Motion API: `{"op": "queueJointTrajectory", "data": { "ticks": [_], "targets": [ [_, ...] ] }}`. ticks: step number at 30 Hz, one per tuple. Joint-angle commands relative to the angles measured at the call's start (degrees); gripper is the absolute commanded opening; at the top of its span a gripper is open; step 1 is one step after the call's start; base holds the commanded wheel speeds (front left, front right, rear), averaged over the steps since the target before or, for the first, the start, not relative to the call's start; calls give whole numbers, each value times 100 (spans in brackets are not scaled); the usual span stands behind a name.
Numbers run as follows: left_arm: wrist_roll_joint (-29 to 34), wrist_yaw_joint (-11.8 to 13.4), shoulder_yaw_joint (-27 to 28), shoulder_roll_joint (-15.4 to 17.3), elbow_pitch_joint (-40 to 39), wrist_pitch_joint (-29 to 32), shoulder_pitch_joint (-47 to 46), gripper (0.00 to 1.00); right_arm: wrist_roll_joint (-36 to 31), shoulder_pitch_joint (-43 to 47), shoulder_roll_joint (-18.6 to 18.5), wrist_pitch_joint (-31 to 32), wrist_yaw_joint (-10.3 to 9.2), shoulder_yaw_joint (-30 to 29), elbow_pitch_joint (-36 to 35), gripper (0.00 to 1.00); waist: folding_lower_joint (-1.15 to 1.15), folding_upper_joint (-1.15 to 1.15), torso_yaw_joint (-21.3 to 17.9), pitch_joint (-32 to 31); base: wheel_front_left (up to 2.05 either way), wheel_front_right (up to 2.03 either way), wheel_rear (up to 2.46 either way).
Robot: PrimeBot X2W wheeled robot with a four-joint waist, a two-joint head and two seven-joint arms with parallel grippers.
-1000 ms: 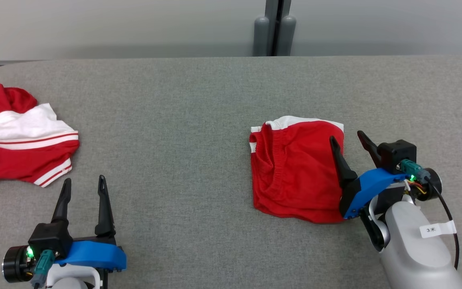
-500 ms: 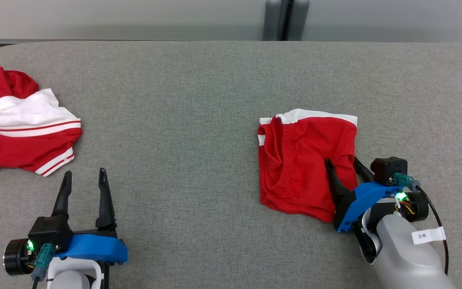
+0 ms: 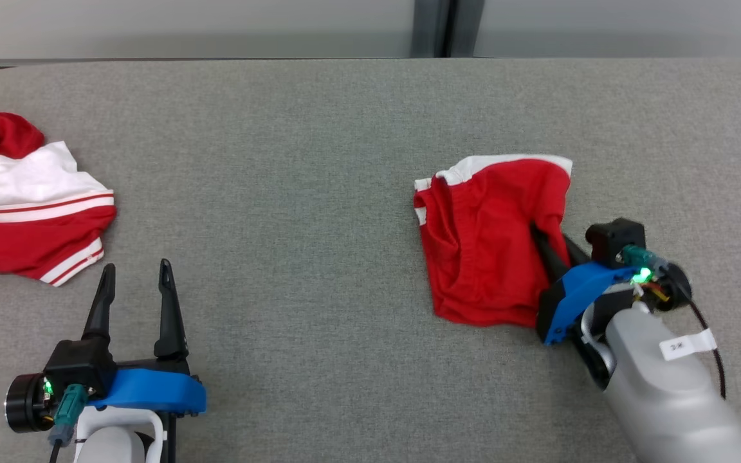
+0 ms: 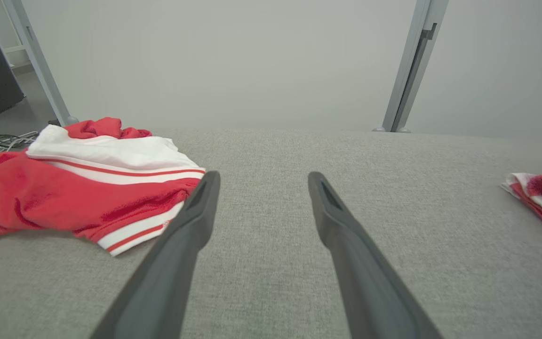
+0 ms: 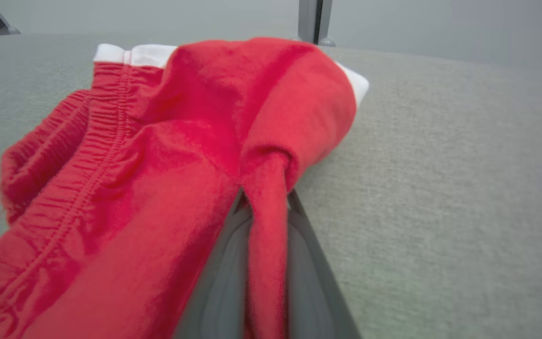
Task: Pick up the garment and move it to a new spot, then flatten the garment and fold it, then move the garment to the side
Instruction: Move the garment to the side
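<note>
Red cloth with white trim, the garment lay on the right half of the grey fabric worktop. It was crumpled rather than flat, with its gathered waistband toward the left in the head view and a white band along its far edge. The right fingers were pressed together on a fold at the garment's right edge (the right wrist view showed a red ridge of cloth squeezed between the two dark fingers). The cloth around that pinch was drawn up into a hump, while the rest lay on the worktop. The pale right forearm reached in from the lower right, a small white tag on it. The left fingers were spread wide and held nothing, low over bare worktop at the lower left, pointing away from the robot. Beyond their tips and to the left lay a second garment, red with white panels and thin stripes, bunched at the worktop's left edge, well apart from the pinched one. Behind the worktop stood a pale wall with a grey upright post.
</note>
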Motion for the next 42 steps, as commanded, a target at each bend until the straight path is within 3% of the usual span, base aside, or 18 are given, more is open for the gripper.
{"op": "queueJointTrajectory", "data": {
  "ticks": [1,8,16,26,35,39,40,41,42],
  "targets": [
    [-17,-12,19,-10,-55,-26,-36,100,-127,-171,-141,-39,1,4,-92,0,0,0,-21,21,0,0,0],
    [30,-53,-39,-13,-494,-27,-192,100,-623,-739,-720,-38,1,403,-318,0,0,0,-215,327,0,0,0],
    [141,-96,-192,52,-1122,-22,-581,100,-295,-1731,-1657,45,0,1107,-308,0,0,0,-598,1040,0,0,0],
    [327,-129,-208,417,-1801,-21,-907,100,479,-2866,-2470,301,0,1899,-492,0,0,0,-1376,1944,0,0,0],
    [353,-129,-197,642,-2209,34,-995,100,969,-3595,-2891,610,0,2430,-449,0,0,0,-1574,2306,0,0,0],
    [313,-80,-139,696,-2267,61,-946,100,1123,-3795,-2856,743,0,2660,-305,0,0,0,-1554,2387,0,0,0],
    [317,-74,-125,708,-2257,60,-943,100,1132,-3869,-2860,750,0,2680,-222,42,0,0,-1544,2402,0,0,0],
    [301,-69,-121,710,-2241,58,-942,100,1132,-3938,-2842,776,0,2679,-104,100,0,0,-1528,2408,0,0,0],
    [288,-54,-125,701,-2230,55,-926,100,1150,-3971,-2789,806,0,2674,11,100,0,0,-1511,2404,0,0,0]
  ]
}}
